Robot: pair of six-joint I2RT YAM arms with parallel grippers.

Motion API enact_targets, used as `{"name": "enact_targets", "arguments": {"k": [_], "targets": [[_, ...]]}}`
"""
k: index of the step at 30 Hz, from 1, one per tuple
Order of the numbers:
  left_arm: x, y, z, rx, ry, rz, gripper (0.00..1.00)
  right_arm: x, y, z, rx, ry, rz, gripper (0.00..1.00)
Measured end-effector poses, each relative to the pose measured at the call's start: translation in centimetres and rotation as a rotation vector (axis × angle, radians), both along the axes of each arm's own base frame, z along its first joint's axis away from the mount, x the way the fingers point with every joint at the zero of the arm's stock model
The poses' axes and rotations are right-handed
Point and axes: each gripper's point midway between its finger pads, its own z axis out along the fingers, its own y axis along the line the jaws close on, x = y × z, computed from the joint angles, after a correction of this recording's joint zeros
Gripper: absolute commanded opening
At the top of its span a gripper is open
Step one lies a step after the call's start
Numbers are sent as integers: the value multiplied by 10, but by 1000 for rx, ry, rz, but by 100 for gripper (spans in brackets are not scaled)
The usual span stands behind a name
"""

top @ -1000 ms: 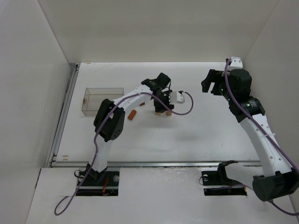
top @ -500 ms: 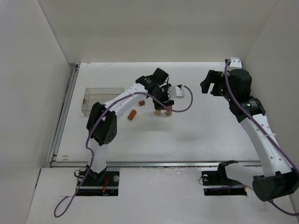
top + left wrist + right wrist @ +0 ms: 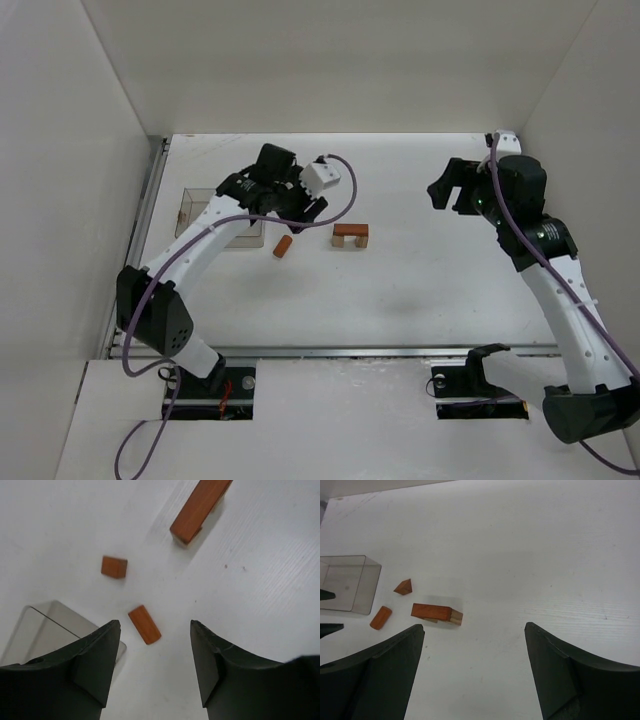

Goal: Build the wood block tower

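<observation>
Now on the white worktop (image 3: 420, 290), beside a clear plastic box (image 3: 192, 222), the left claw (image 3: 155, 630) hangs open and empty. The right claw (image 3: 474, 626) is also open, well apart. A reddish-brown wooden bar (image 3: 350, 231) rests across tan wooden stubs (image 3: 456, 617). A rounded reddish block (image 3: 283, 246) and a small reddish wedge (image 3: 404, 586) lie loose between bar and box.

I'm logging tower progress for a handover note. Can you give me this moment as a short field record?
built so far: reddish-brown wooden bar lying across light tan wooden supports, on the white table
loose pieces: rounded reddish-brown block and wedge-shaped reddish-brown block, between the bar and the clear plastic box
left gripper: open, empty, above the rounded block
right gripper: open, empty, apart from the blocks
</observation>
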Motion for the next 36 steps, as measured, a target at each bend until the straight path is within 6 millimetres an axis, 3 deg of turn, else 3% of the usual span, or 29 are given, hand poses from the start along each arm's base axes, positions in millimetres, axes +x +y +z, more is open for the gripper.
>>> {"name": "enact_targets", "arguments": {"k": [2,6,10,16,22,27,28,29,31,36], "targets": [[1,20,-34,37,78,77,51,-6,2,-3,18,9,8,87],[-5,34,-99,134,209,165,48,-17,6,-13,51,37,21,87],[6,47,-137,210,246,273,48,-23,9,-16,75,58,30,87],[27,67,-150,219,196,416,49,-29,14,-16,103,64,41,87],[28,74,-175,254,211,456,46,-34,19,-20,111,80,49,87],[17,79,-193,278,251,451,28,-37,21,-23,110,94,57,87],[18,79,-194,274,251,452,23,-37,23,-23,110,95,62,87],[19,80,-194,269,252,454,10,-38,24,-24,110,96,66,87],[21,82,-194,258,255,462,0,-39,26,-24,112,99,73,87],[25,93,-192,239,268,484,0,-41,32,-24,123,107,95,87]]}}
